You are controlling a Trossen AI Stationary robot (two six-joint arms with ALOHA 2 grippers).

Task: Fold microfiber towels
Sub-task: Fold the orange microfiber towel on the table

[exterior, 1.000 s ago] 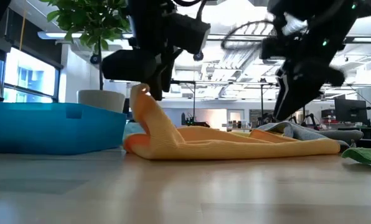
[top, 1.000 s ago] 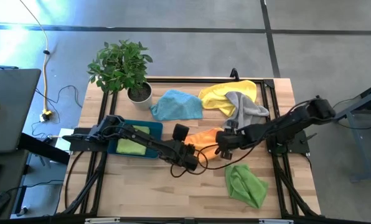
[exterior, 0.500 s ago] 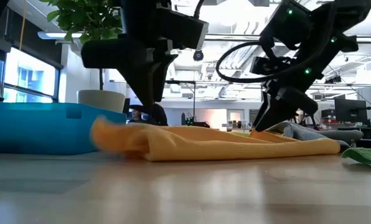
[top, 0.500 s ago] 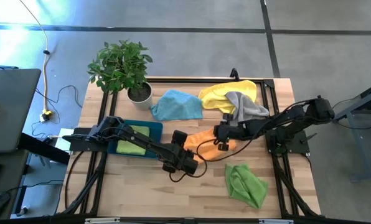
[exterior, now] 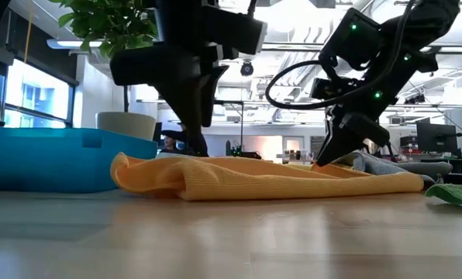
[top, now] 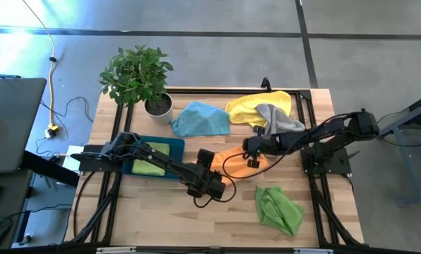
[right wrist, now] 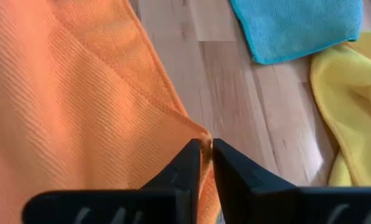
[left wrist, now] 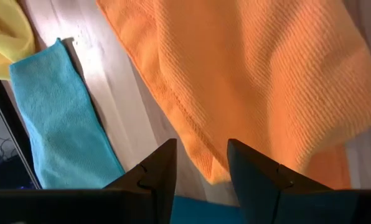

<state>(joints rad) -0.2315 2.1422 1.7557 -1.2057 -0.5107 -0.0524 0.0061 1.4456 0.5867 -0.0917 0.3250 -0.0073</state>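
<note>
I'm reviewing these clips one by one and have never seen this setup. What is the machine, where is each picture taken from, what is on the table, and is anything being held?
The machine is two dark robot arms at a wooden table. One picture looks straight down from above, one looks level across the tabletop, and two come from cameras on the arms' wrists.

On the table lie cloths: an orange towel in the middle, a light blue towel, a yellow towel with a grey towel partly over it, and a lime green towel. Another green one lies in a teal tray, beside a potted plant.

The right gripper has its jaws pinched on a corner of the orange towel. The left gripper stands over the towel's other edge, jaws apart, holding nothing.
</note>
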